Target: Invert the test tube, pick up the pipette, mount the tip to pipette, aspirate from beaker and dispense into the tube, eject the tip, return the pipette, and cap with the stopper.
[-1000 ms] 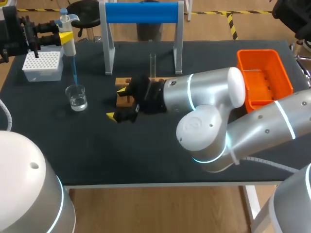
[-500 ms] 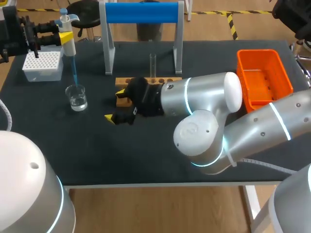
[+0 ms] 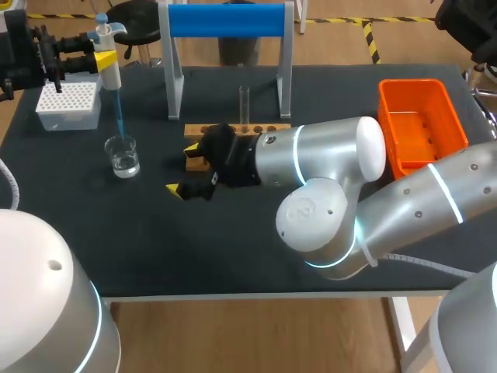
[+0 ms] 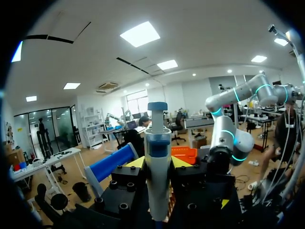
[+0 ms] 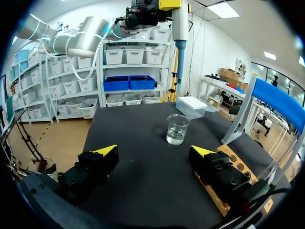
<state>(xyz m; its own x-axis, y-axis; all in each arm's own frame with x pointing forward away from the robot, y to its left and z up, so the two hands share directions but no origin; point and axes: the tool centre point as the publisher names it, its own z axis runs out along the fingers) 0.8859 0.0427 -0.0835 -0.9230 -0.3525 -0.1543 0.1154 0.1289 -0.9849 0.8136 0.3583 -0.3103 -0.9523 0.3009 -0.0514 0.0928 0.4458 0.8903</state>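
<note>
My left gripper (image 3: 99,56) is at the far left of the table, shut on the white pipette (image 3: 109,58). In the left wrist view the pipette (image 4: 158,167) stands upright between the two yellow tips. Its blue tip (image 3: 119,115) points down at the glass beaker (image 3: 123,155) of clear liquid, ending about at the rim. My right gripper (image 3: 186,168) hovers open at the left end of the wooden rack (image 3: 256,129), and part of that end is hidden. In the right wrist view the beaker (image 5: 177,129) stands ahead of the right gripper (image 5: 153,151). The test tube (image 3: 244,106) stands upright in the rack.
A white tip box (image 3: 68,105) sits behind the beaker. A stand with a blue bar (image 3: 225,19) rises behind the rack. An orange bin (image 3: 423,124) is at the far right. My right arm's elbow (image 3: 318,221) spans the table's middle.
My right gripper has shifted slightly left along the rack's end, still open. The left arm and the pipette have not moved.
</note>
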